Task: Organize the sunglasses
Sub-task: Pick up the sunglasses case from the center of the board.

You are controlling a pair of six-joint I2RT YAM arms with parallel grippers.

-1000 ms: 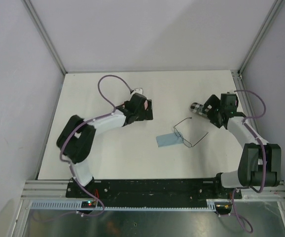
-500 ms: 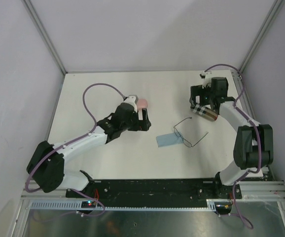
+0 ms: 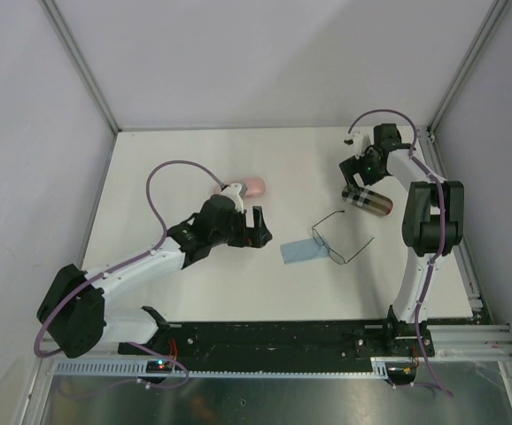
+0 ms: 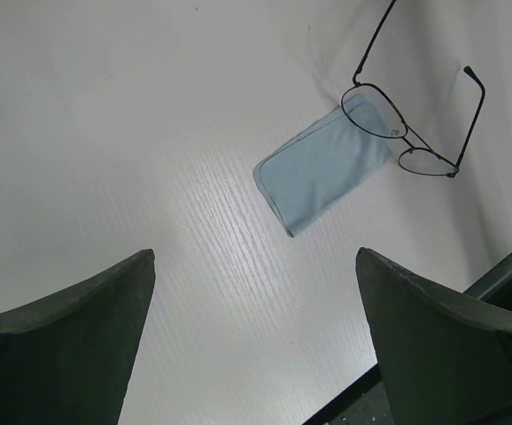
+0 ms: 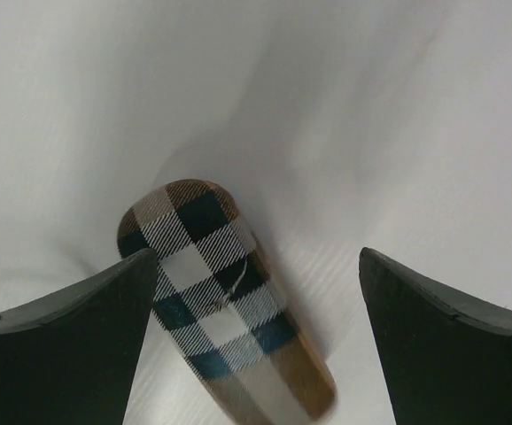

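Top external view: nothing is organized yet. The thin dark wire-framed glasses with roundish clear lenses (image 3: 340,237) lie unfolded mid-table, beside the light blue cloth (image 3: 297,251). My left gripper (image 3: 258,228) and right gripper (image 3: 355,173) both gape wide, holding nothing. The left wrist view shows one lens overlapping the cloth's corner. The right wrist view shows the black-and-white checkered oblong case (image 5: 225,301) just below my fingers. I see no second pair.
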